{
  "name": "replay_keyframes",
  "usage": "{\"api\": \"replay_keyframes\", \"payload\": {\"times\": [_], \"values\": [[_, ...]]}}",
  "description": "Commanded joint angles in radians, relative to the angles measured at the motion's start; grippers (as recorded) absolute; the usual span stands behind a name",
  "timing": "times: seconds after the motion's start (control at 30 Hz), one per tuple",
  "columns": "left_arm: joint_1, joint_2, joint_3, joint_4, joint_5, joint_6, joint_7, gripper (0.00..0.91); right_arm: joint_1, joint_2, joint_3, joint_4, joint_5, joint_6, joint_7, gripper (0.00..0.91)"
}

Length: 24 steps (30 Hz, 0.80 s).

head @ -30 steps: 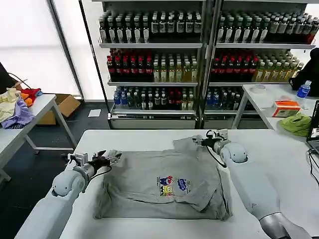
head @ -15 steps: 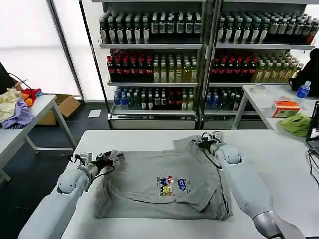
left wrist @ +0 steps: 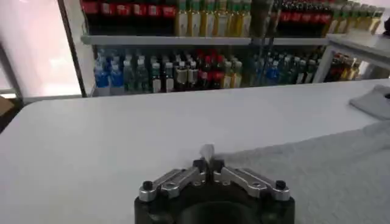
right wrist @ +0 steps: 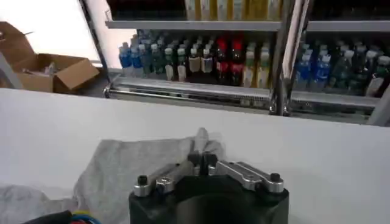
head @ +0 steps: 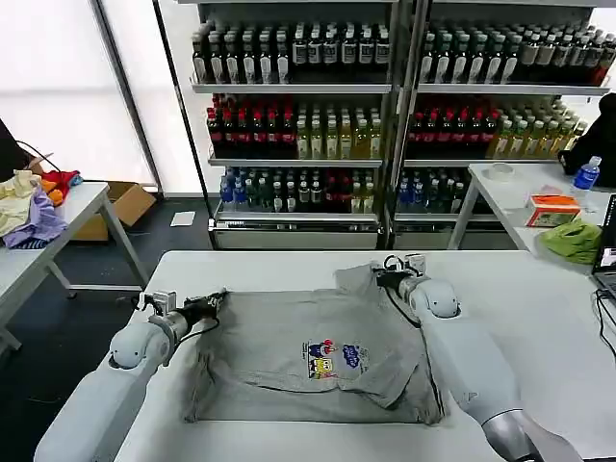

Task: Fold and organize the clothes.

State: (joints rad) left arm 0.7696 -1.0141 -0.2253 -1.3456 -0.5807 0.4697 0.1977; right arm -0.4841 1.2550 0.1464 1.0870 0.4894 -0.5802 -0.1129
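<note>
Left claw (head: 214,300): fingers pressed together, pinching the far left corner of the grey shirt (head: 318,351). In the left wrist view the left claw (left wrist: 209,163) shows a small tuft of pale fabric nipped between its tips, low over the white counter (head: 289,265).

Right claw (head: 381,276): also closed, pinching the far right corner of the same shirt, where a sleeve bunches up. In the right wrist view the right claw (right wrist: 203,156) has a peak of grey cloth gathered between its tips, with wrinkled fabric spreading from it.

The shirt lies front up in the middle of the counter, held at both far corners, near hem toward the robot. Sides already look turned in, so the folding seems partly done.

Handling, as judged: light, soft, limp knit. It will sag and drape between the two grips and wrinkle easily; nothing fragile. Corners and seams are the sensible holds, with both claws moving evenly to keep the edge taut.

Writing: the small multicoloured chest print (head: 335,357) is too small to read. Bottle labels on the drinks shelves (head: 298,115) behind are likewise illegible.
</note>
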Motion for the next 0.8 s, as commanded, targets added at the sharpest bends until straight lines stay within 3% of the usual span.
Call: {"api": "replay_keyframes", "payload": {"times": [0.03, 0.53, 0.8], "values": [[0.032, 0.014, -0.033, -0.083, 0.000, -0.013, -0.003, 0.010, -0.065, -0.005, 0.051, 0.172, 0.110, 0.001, 0.049, 0.000], [0.268, 0.041, -0.202, -0.370, -0.009, -0.023, 0.004, 0.000, -0.336, -0.130, 0.144, 0.625, 0.318, -0.001, 0.197, 0.000], [0.419, 0.052, -0.271, -0.545, -0.014, -0.034, -0.012, 0.010, -0.556, -0.185, 0.247, 0.849, 0.412, -0.001, 0.260, 0.000]]}}
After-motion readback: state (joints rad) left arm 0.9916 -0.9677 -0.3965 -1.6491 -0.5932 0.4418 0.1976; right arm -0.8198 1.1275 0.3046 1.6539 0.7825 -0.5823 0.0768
